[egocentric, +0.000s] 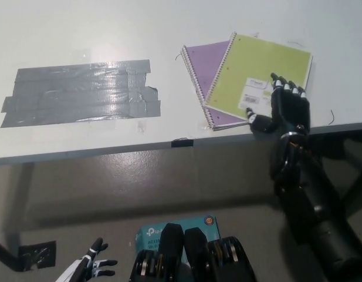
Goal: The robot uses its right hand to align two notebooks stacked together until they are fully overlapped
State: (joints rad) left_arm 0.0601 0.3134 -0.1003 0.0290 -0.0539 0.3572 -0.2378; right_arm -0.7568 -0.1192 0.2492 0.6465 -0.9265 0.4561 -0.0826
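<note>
Nearest, low at the left: left hand [91,267], white, fingers spread, holding nothing, resting well below the table. Just right of it on the floor, a teal box [172,228] (label partly hidden).

Right hand [285,108], black, hovers over the near right corner of the green notebook [260,76], fingers extended and apart, grasping nothing; fingertips are above the cover beside its white label.

Green notebook sits skewed atop the purple notebook [204,61], whose left part shows; partly overlapped. Both lie near the white table [81,29] front edge.

Left: grey tape patch [81,94].
</note>
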